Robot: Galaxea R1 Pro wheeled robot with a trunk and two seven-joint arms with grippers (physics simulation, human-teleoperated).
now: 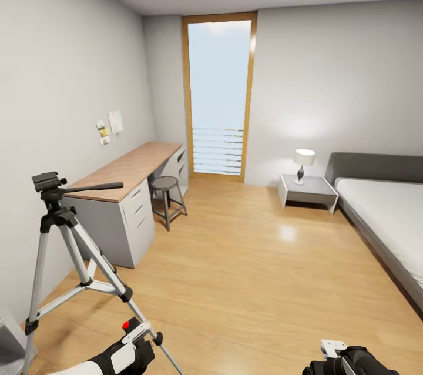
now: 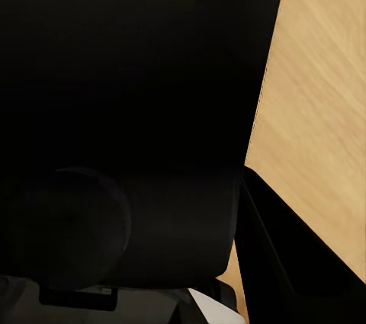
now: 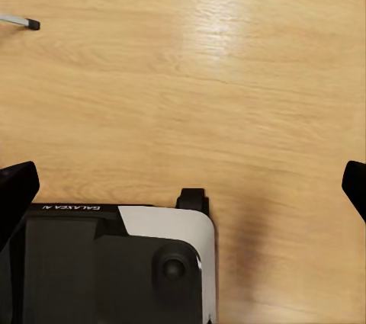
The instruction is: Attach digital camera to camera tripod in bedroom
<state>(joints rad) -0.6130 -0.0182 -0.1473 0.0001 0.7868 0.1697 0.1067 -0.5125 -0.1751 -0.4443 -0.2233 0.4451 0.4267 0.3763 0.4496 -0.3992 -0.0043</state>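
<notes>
Bedroom stock, one entry. Camera tripod: standing on the wood floor at about 8 o'clock in the head view, silver legs splayed, black head up at 9 o'clock with the pan handle reaching toward the bench beside it. Digital camera: carried low at 7 o'clock by the left claw, red button visible on top; in the left wrist view its black body blocks nearly everything, so the claw appears pinched on it, though only one finger can be made out, at the lower right. Right claw: fingers spread wide over bare floor, holding nothing, at 5 o'clock in the head view. Other fittings: stool by the bench, bedside table with lamp at 3 o'clock, bed along the right wall, tall window at 12 o'clock. Hazards, as judged: nearest tripod leg runs down just beside the left claw, so lifting the camera toward the head could knock that leg and tip or skid the stand. Pan handle juts sideways at mounting height and may catch the wrist on approach. Left wrist view being blacked out by the camera, alignment must rely on the head view alone; a misjudged descent could land the camera off the plate and drop it.
</notes>
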